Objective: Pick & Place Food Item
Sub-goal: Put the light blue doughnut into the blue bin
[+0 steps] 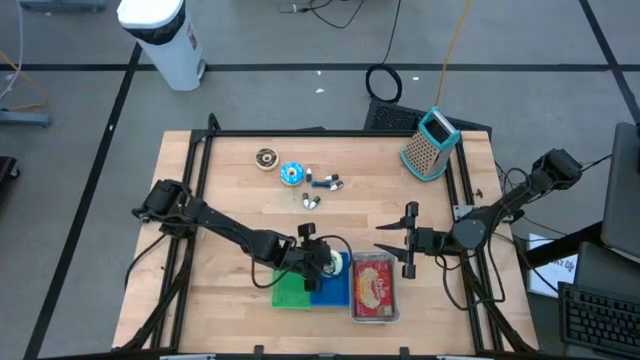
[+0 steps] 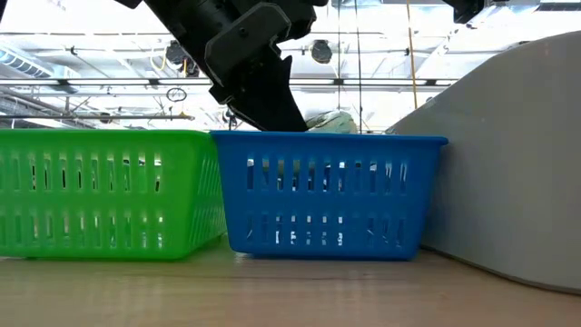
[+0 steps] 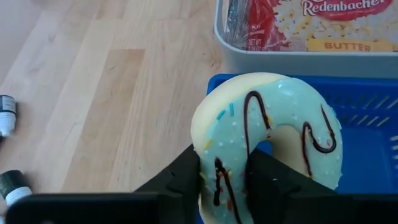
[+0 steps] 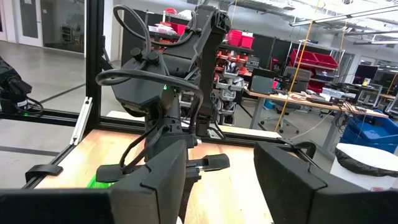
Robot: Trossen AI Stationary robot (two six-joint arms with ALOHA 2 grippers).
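A donut (image 3: 267, 130) with mint-green icing, chocolate lines and sprinkles stands on edge between the fingers of my left gripper (image 3: 227, 171). It hangs over the blue basket (image 1: 335, 290). In the low view its top (image 2: 334, 121) shows just above the basket's rim (image 2: 331, 138), next to the dark gripper (image 2: 259, 86). My right gripper (image 1: 400, 240) waits open above the table to the right, beside the grey tray (image 1: 352, 300), and holds nothing. My left gripper pinches one side of the donut's ring (image 3: 224, 155) between its two fingers. One finger (image 3: 270, 177) reaches into the hole and the other (image 3: 180, 180) lies on the outer edge. The fingers slant down from the table's left. The donut stands on edge above the blue basket.
A green basket (image 1: 290, 292) stands against the blue one's left side. The grey tray on the right holds a red popcorn packet (image 1: 375, 285). Toward the far edge lie a brown donut (image 1: 265, 158), a blue item (image 1: 292, 173), small bottles (image 1: 325, 182) and a grater (image 1: 430, 145).
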